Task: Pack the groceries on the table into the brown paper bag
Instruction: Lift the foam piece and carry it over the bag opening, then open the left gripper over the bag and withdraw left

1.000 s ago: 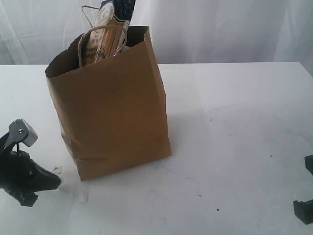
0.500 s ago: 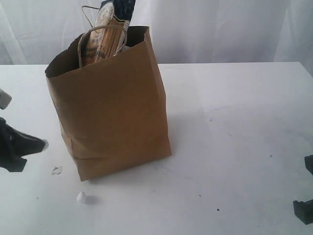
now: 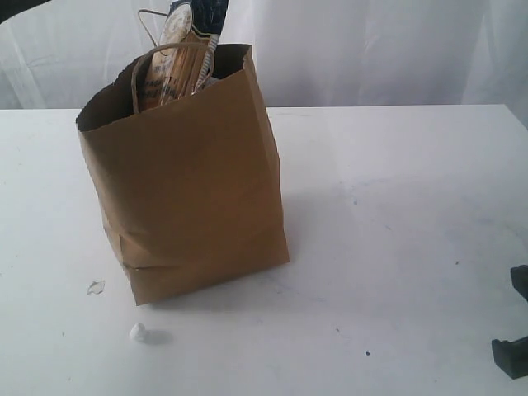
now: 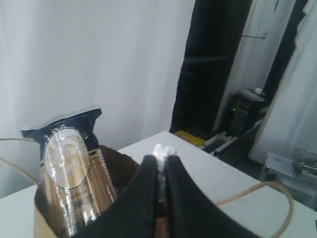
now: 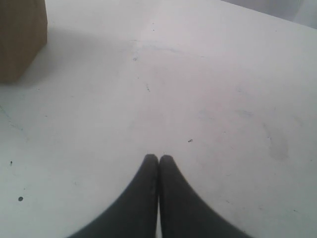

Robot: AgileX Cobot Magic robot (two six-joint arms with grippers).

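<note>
The brown paper bag [image 3: 190, 181] stands upright on the table [image 3: 396, 206], with the long spaghetti packet [image 3: 177, 58] sticking out of its top. In the left wrist view my left gripper [image 4: 160, 161] is shut on a small white lump [image 4: 161, 151], raised over the bag's open mouth [image 4: 124, 163] beside the spaghetti packet [image 4: 69, 168]. Another small white lump [image 3: 138, 332] and a thin flake [image 3: 96, 287] lie on the table in front of the bag's left corner. My right gripper [image 5: 158, 159] is shut and holds nothing, low over the bare tabletop.
A loop handle [image 4: 257, 191] of the bag curves past my left gripper. Part of the right arm [image 3: 513, 355] shows at the exterior view's lower right edge. The bag's corner [image 5: 20, 39] sits far from my right gripper. White curtains hang behind the table.
My left arm has lifted from the table's front left, carrying a white lump, and risen mostly out of the exterior view. The right arm has not moved.
</note>
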